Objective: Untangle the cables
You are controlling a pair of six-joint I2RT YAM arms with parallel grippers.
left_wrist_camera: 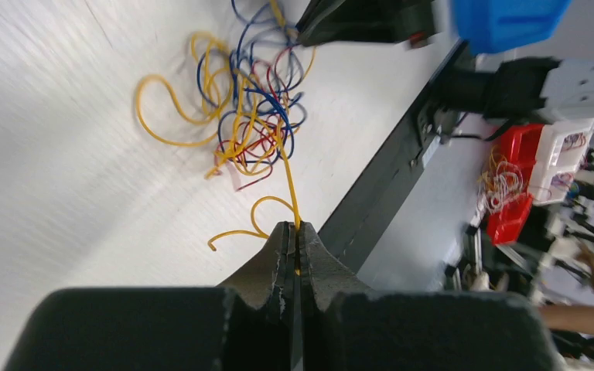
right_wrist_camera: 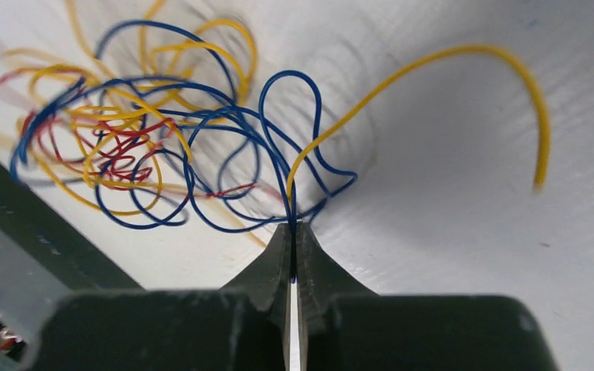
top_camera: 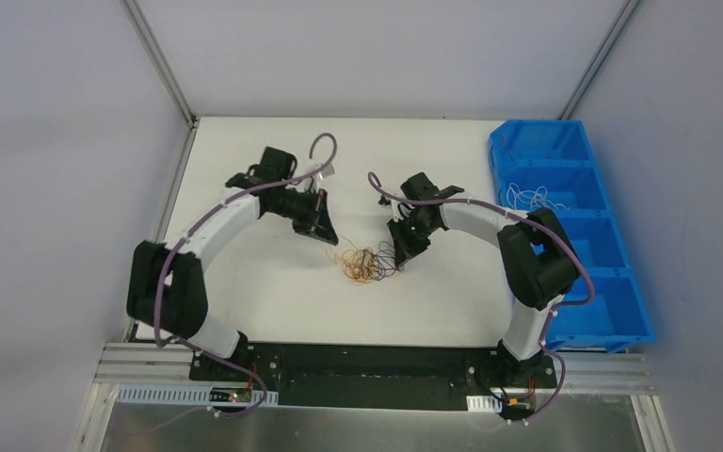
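While the thin yellow, blue and red cables [top_camera: 367, 263] lie tangled, my left gripper [left_wrist_camera: 295, 232] pinches a yellow strand [left_wrist_camera: 290, 182], my right gripper [right_wrist_camera: 294, 232] a blue strand [right_wrist_camera: 290, 73].

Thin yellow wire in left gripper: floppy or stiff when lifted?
Probably floppy but springy: the thin yellow wire holds loose curls. Likely light, yet it runs into the tangled clump of coloured wires, so the left gripper may drag that along.

Yellow, blue and red cables [top_camera: 367, 262] on a white table [top_camera: 245, 273].
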